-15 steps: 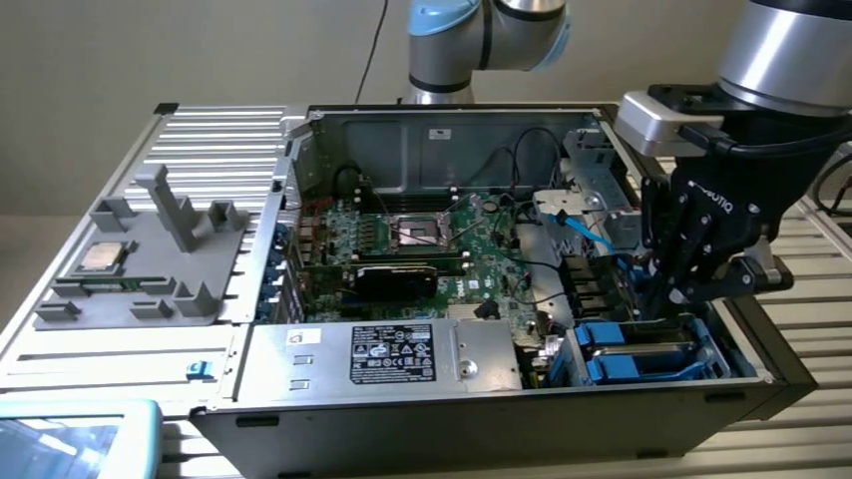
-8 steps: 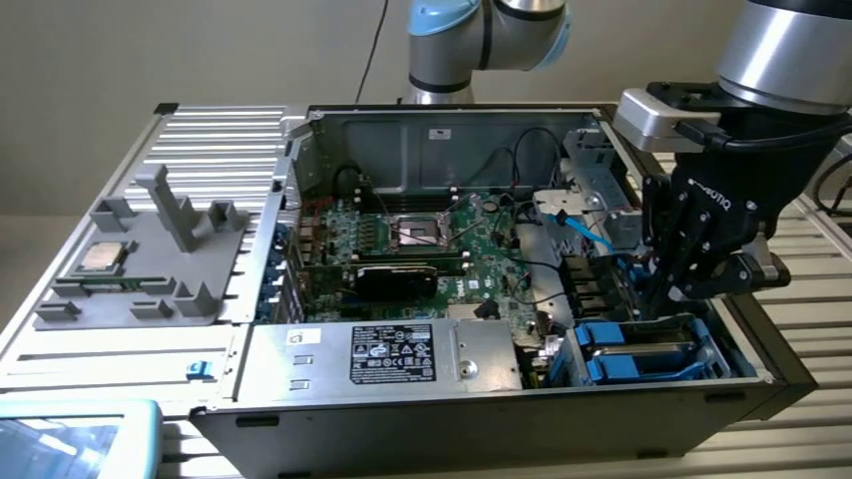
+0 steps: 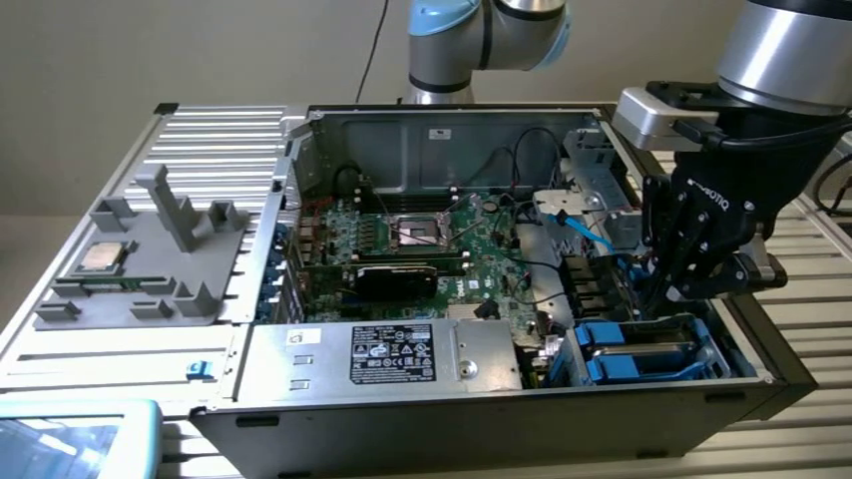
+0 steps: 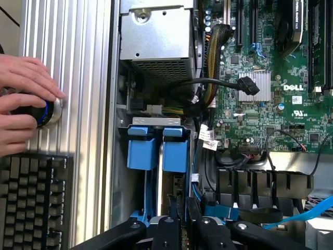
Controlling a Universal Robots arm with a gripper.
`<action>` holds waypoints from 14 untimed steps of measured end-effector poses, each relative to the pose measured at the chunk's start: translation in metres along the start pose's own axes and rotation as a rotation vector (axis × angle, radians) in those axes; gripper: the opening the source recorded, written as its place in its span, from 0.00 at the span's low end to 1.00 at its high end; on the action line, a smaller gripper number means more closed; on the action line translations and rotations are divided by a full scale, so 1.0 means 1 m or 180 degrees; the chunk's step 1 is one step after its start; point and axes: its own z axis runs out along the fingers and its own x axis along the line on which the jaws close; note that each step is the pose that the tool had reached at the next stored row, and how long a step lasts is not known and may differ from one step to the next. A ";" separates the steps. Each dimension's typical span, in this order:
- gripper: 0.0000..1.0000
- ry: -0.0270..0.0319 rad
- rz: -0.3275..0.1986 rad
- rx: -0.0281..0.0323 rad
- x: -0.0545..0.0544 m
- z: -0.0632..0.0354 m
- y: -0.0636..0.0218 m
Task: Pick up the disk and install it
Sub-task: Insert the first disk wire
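Up front, the disk (image 3: 637, 351) stood on edge in its blue frame, down in the bay at the corner of the case (image 3: 399, 424), on the exterior view's right. Your gripper (image 4: 183, 221) hung right over it, fingers drawn nearly together. Whether they pinched it, I couldn't tell. Behind sat the motherboard (image 3: 426, 249).

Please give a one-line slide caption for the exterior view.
Gripper at the blue drive bay of an open computer case.
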 end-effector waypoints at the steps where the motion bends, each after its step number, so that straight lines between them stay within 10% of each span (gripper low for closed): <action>1: 0.16 0.0008 0.0001 0.0000 0.000 0.0002 0.0000; 4: 0.16 0.0055 0.0004 -0.0001 0.000 0.0008 -0.0001; 14: 0.16 0.0118 0.0023 -0.0009 -0.001 0.0038 -0.0003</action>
